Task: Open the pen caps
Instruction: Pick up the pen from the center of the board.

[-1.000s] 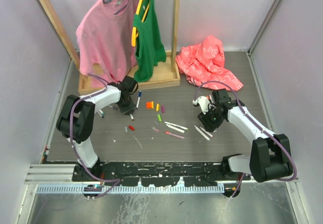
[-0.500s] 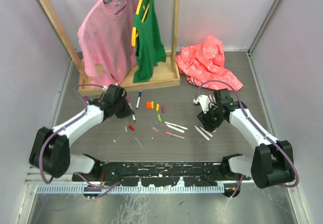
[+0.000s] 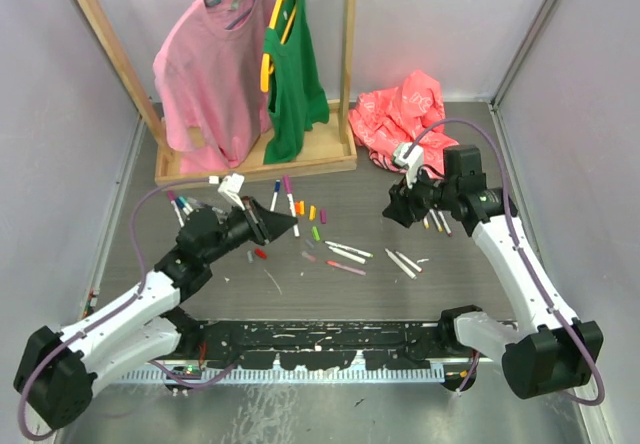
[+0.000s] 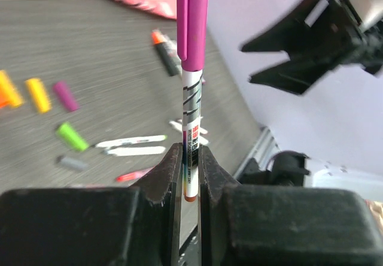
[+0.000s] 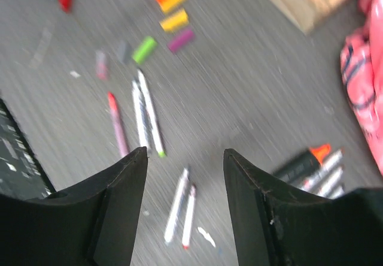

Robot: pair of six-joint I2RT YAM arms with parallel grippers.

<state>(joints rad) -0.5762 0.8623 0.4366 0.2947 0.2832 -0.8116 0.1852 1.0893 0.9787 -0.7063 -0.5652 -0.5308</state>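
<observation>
- From above: shows the left gripper [image 3: 290,226] clamped low on the barrel of the magenta-capped pen [image 3: 292,209], clear of the table [image 3: 365,204], with the magenta cap [image 3: 287,185] on and sticking out crosswise.
- Also shows the right gripper [image 3: 392,209] hanging above the table well to the right of that pen, with loose caps [image 3: 311,212] and bare pens [image 3: 347,252] lying between the two arms.
- From the left wrist: confirms both fingers [image 4: 173,170] pressed on the white barrel near its lower end, with the cap upright at the far end, well clear of them. Catches the right gripper beyond, jaws spread, apart from the cap.
- From the right wrist: finds the jaws parted with nothing between them, above bare pens, several loose caps and the black highlighter [image 5: 302,163] with its orange cap [image 5: 320,152] on.
- Likely handles as light, stiff, smooth plastic. Cap small and probably snug, so apt to slip from a pinch or to tilt the pen in the left hold.
- Best to pinch the cap across its sides near the middle, off the clip, and pull straight along the barrel.
</observation>
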